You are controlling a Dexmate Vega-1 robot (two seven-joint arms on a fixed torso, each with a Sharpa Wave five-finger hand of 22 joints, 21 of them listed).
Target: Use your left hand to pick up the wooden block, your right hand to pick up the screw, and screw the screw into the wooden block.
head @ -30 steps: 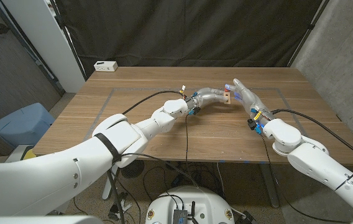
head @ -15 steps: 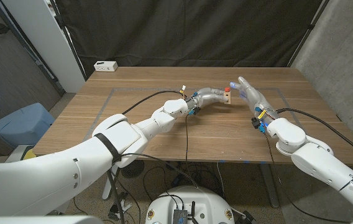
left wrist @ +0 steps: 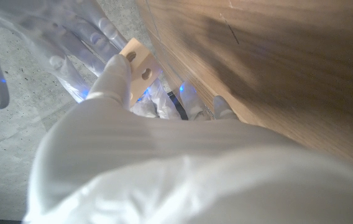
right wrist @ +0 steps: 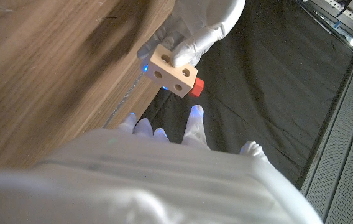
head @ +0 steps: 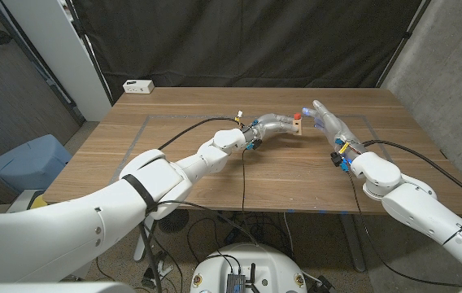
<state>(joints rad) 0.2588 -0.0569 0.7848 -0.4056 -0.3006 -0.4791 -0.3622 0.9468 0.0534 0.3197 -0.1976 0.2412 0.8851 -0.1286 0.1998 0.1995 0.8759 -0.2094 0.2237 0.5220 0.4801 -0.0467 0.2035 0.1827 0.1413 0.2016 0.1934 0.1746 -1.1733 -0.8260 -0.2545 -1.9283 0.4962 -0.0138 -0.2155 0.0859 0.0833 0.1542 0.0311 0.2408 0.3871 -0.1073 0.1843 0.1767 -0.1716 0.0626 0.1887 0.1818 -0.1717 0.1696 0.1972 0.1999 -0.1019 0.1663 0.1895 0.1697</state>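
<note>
Wooden block [right wrist: 173,70], pinched by left hand [head: 276,126] above the table [head: 243,171], with red screw [right wrist: 196,86] already seated in one end: screwing step, judged nearly done. Right hand [head: 329,124] just beside block, fingers spread, holding nothing. Thread depth hidden; next, likely regrasp and further turning.

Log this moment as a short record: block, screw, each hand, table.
wooden block: light wood with round holes, held above the table
screw: red, sits at one end of the block
left hand: grips the block
right hand: beside the block, fingers spread, holds nothing
table: wooden, with a white box at its far left corner
</note>
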